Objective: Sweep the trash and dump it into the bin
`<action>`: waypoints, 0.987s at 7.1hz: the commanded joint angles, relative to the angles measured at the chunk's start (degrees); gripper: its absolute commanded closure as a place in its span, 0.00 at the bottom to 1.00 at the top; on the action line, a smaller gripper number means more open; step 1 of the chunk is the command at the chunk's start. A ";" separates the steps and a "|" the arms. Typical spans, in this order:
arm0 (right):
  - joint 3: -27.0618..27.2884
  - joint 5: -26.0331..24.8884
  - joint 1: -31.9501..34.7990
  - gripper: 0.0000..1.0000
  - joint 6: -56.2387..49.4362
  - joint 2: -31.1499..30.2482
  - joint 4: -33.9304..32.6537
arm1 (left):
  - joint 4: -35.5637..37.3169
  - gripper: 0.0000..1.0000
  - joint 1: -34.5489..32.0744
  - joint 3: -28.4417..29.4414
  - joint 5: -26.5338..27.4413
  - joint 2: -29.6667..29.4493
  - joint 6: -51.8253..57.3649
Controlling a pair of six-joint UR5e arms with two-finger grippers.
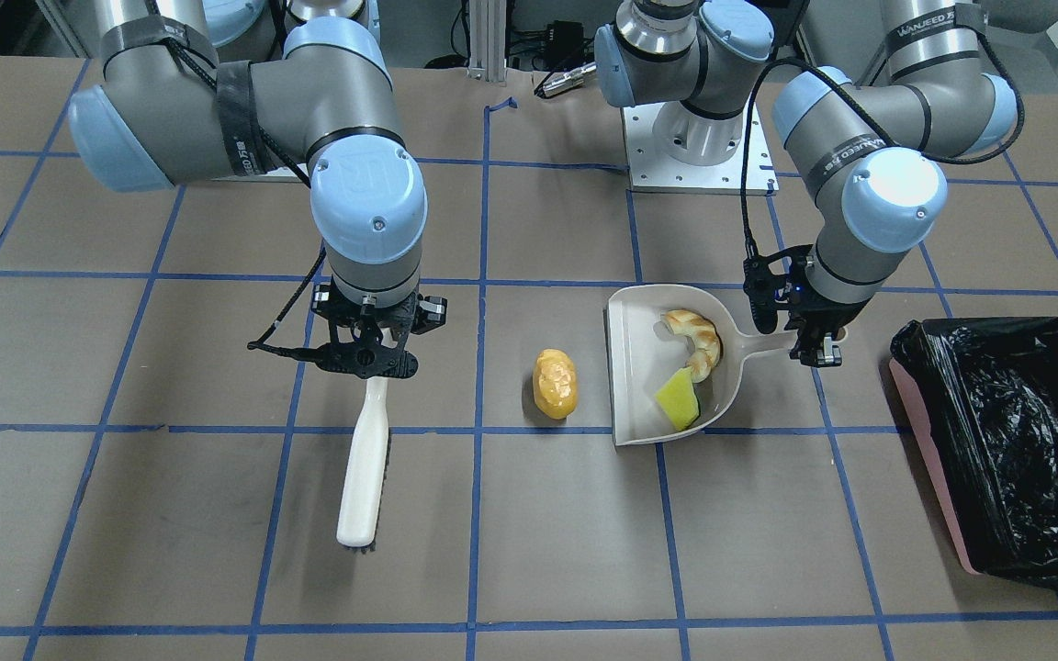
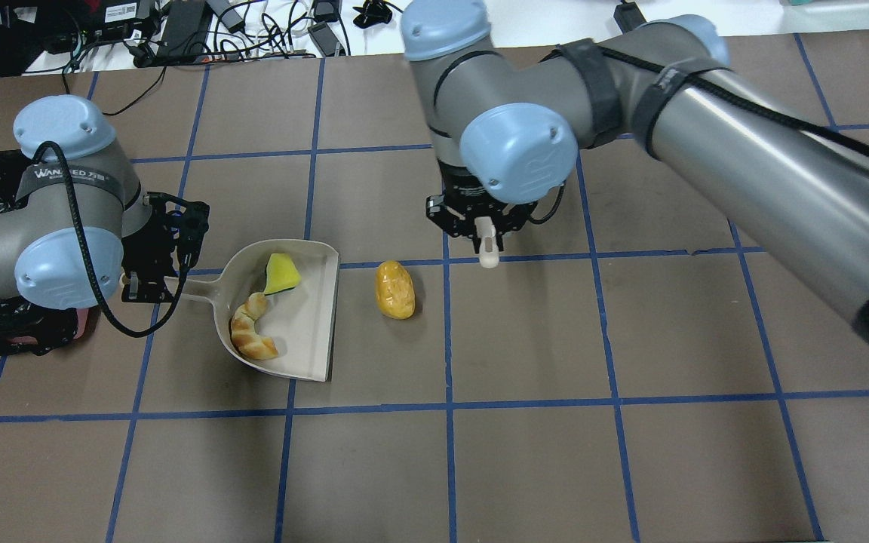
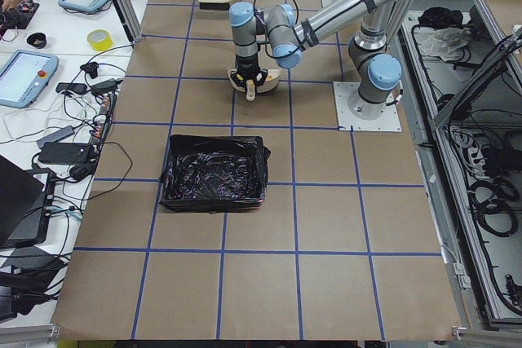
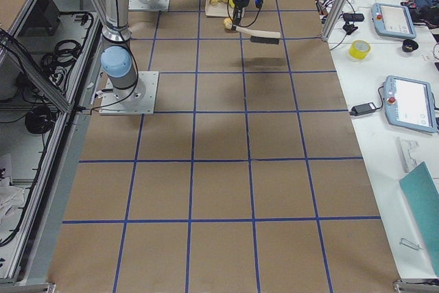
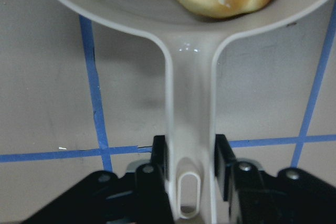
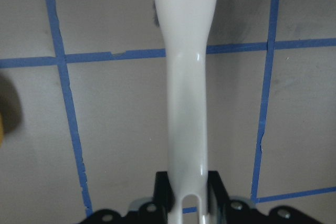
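A cream-white dustpan [image 1: 635,367] [image 2: 306,324] lies on the table. In it are the pale crescent slice [image 1: 696,342] [image 2: 252,338] and the yellow wedge [image 1: 679,399] [image 2: 281,274]. The golden-brown lumpy oval [image 1: 556,384] [image 2: 395,289] lies on the table just outside the pan's open edge. My left gripper [image 1: 814,344] [image 2: 151,283] [image 5: 190,171] is shut on the dustpan's handle. My right gripper [image 1: 368,353] [image 2: 485,237] [image 6: 189,192] is shut on a white brush [image 1: 364,468] [image 4: 257,32], held above the table beside the oval. The pink bin with its black bag [image 1: 1016,441] [image 3: 214,173] stands beyond the left arm.
Blue tape lines grid the brown table. The left arm's white base plate [image 1: 699,147] sits at the robot side. Cables and power bricks [image 2: 178,30] lie along the far edge. A side table with tablets [image 3: 49,79] stands along the far side of the table.
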 commanded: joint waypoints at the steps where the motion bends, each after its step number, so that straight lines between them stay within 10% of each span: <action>1: 8.70 0.37 9.69 1.00 5.65 -2.25 -3.71 | 0.00 1.00 0.00 -0.03 0.00 -0.06 -0.06; 4: 8.04 5.73 24.14 1.00 15.44 3.68 -11.61 | 0.00 1.00 0.00 0.05 -0.26 -0.23 -0.15; 7: -4.49 13.03 28.73 1.00 20.62 11.94 -12.97 | 0.00 1.00 0.00 0.23 -0.27 -0.15 -0.15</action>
